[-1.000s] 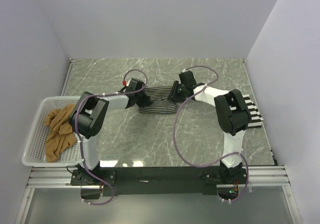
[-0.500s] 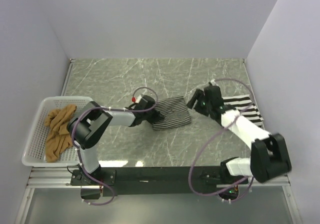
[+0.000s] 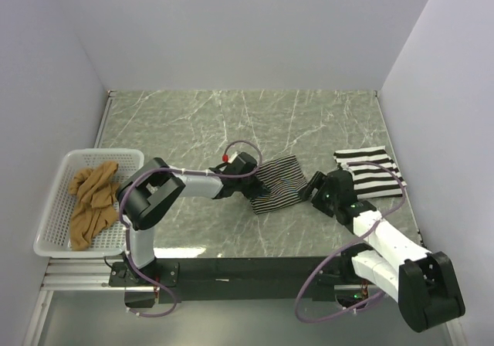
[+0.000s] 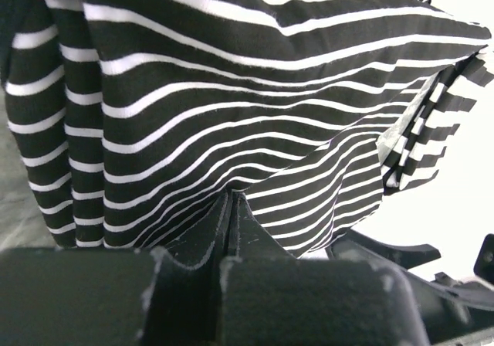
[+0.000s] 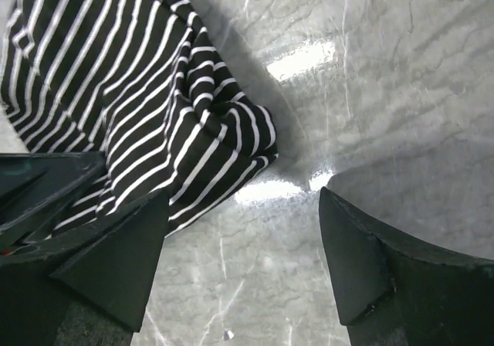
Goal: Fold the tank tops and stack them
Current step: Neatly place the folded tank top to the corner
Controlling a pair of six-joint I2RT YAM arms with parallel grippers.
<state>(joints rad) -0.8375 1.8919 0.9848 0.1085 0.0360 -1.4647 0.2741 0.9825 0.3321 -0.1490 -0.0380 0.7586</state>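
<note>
The left pincer (image 3: pixel 256 185) is clenched on the thin-striped tank top (image 3: pixel 282 182). In the left wrist view its 2 fingers meet on a pinch of that fabric (image 4: pixel 231 204), and the dark cloth with its narrow white lines (image 4: pixel 231 91) fans out from the grip, filling most of what lies ahead of the tips. Seen from above, the top spreads away from this pincer toward the right pincer (image 3: pixel 312 187), rumpled rather than flat. Whether all of it rests on the marble table (image 3: pixel 231 122) cannot be told.

The right pincer is released and grasps nothing. In its own view the 2 fingers (image 5: pixel 116 265) stand wide apart around bare marble (image 5: pixel 239 245). The thin-striped top (image 5: pixel 131 91) lies ahead of them and to the left, and a rounded corner of it comes down near the gap. Its lower edge runs just beside the left-hand finger, but contact cannot be told.

The wide-striped tank top (image 3: pixel 369 170) lies as a flat rectangle on the table just beyond the right pincer, on its outer side, away from the left pincer. The tan tank top (image 3: pixel 91 195) lies crumpled in the white basket (image 3: pixel 51 203), well apart from both pincers, out past the left arm's elbow on the far side from the left pincer's tips.
</note>
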